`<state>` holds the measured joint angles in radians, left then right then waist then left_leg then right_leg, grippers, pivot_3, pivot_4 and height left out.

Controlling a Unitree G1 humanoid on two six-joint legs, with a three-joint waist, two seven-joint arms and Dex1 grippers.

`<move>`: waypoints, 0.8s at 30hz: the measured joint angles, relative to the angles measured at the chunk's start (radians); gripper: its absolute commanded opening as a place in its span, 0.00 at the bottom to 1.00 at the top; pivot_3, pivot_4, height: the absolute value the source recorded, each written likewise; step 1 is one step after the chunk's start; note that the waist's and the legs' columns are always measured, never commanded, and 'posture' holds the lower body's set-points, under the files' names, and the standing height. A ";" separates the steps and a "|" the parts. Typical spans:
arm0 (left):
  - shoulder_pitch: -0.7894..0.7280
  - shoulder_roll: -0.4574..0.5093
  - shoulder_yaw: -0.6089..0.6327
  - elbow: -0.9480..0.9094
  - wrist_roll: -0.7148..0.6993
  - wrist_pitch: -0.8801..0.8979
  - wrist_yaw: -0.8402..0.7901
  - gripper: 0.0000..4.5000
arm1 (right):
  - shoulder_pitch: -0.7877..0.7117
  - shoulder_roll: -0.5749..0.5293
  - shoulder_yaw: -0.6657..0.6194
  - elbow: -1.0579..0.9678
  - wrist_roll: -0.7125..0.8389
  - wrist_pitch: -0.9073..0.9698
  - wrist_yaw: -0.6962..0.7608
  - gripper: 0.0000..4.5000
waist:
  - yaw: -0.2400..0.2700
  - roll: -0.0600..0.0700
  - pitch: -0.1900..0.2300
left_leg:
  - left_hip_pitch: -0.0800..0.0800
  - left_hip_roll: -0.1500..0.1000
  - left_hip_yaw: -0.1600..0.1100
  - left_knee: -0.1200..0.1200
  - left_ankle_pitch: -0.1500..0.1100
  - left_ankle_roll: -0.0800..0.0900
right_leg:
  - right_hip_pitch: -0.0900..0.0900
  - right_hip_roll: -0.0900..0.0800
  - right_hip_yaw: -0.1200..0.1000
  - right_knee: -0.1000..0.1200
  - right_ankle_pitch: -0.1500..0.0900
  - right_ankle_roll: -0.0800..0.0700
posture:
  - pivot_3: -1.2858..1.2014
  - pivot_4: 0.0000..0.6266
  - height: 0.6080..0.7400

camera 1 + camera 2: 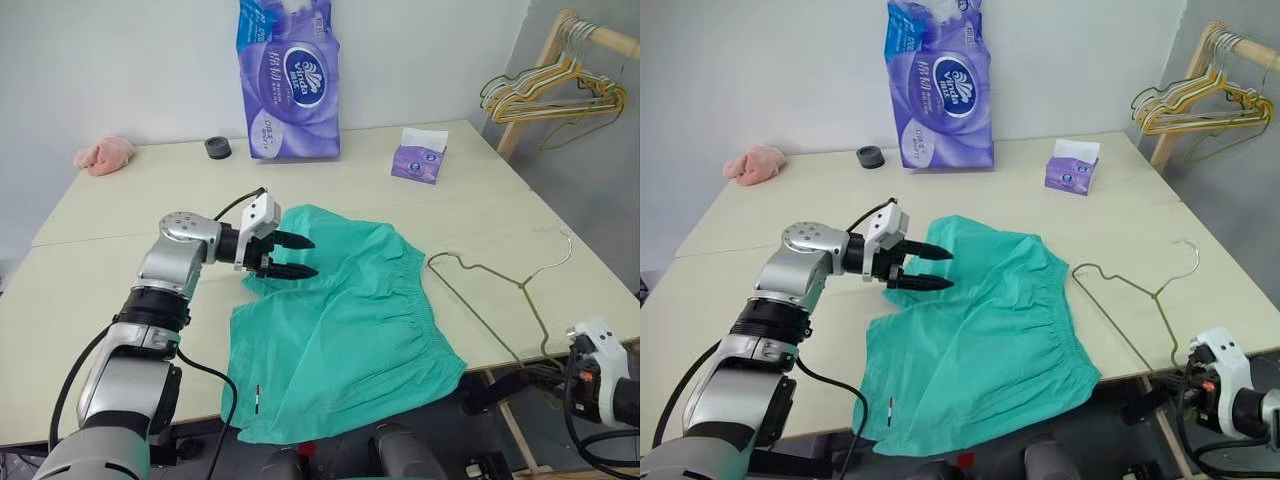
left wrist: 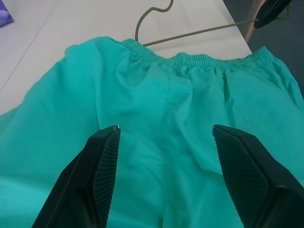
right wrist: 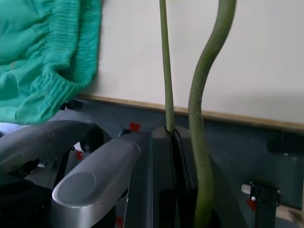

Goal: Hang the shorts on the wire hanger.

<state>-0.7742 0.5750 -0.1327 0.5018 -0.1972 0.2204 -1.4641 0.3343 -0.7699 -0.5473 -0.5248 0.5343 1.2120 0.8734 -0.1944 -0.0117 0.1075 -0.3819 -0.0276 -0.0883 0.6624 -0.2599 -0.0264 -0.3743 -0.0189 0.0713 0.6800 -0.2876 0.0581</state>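
At centre frame, the teal shorts (image 1: 340,320) are spread on the table (image 1: 120,270), and the left gripper (image 1: 290,256) is held over them, fingers apart. At lower right, the wire hanger (image 1: 500,295) is pinched in the right gripper (image 3: 178,142).

teal-green shorts (image 1: 340,320) with a tiny white label, olive-green wire hanger (image 1: 500,290), pale beige table (image 1: 130,215), purple-and-white tissue pack (image 1: 290,75) — small purple tissue box (image 1: 418,160) too, pink fluffy cloth (image 1: 104,154), black gripper fingers (image 1: 290,255)
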 measured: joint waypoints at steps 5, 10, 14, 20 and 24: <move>0.011 0.001 -0.004 -0.015 0.000 0.010 0.009 0.73 | 0.045 -0.015 -0.022 -0.025 0.060 0.036 0.005 0.00 | 0.000 0.000 0.000 | 0.000 0.000 0.000 0.000 0.000 0.000 | 0.000 0.000 0.000 0.000 0.000 0.000 | 0.41 0.12 1.00; 0.015 0.001 -0.010 -0.026 0.000 0.010 0.016 0.73 | 0.024 -0.013 -0.021 -0.060 0.143 0.079 -0.001 0.00 | 0.000 0.000 0.000 | 0.000 0.000 0.001 0.000 0.000 0.000 | 0.000 0.000 0.000 0.000 0.000 0.000 | 0.41 0.12 1.00; 0.016 0.001 -0.014 -0.028 0.001 0.010 0.022 0.73 | -0.025 -0.011 -0.020 -0.060 0.202 0.128 -0.024 0.00 | 0.001 0.000 0.000 | 0.000 0.000 0.000 0.000 0.000 0.000 | 0.000 0.000 0.000 0.000 0.000 0.000 | 0.42 0.12 1.00; 0.017 0.001 -0.017 -0.028 0.001 0.007 0.036 0.73 | -0.081 -0.021 0.050 -0.052 0.236 0.154 -0.044 0.00 | 0.001 0.000 0.000 | 0.000 0.000 0.001 0.000 0.000 0.000 | 0.000 0.000 0.000 -0.001 0.000 0.001 | 0.42 0.12 1.00; 0.017 0.001 -0.017 -0.028 0.002 0.005 0.040 0.73 | -0.120 -0.040 0.134 -0.014 0.236 0.151 -0.048 0.00 | 0.000 0.000 0.000 | 0.000 0.000 0.001 0.000 0.000 0.000 | 0.000 0.000 0.000 -0.001 0.000 0.001 | 0.42 0.12 1.00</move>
<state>-0.7571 0.5757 -0.1502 0.4737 -0.1956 0.2250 -1.4245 0.2146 -0.8097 -0.4132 -0.5384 0.7700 1.3626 0.8251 -0.1940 -0.0121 0.1079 -0.3821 -0.0273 -0.0872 0.6620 -0.2600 -0.0262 -0.3746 -0.0186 0.0718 0.6793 -0.2880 0.0587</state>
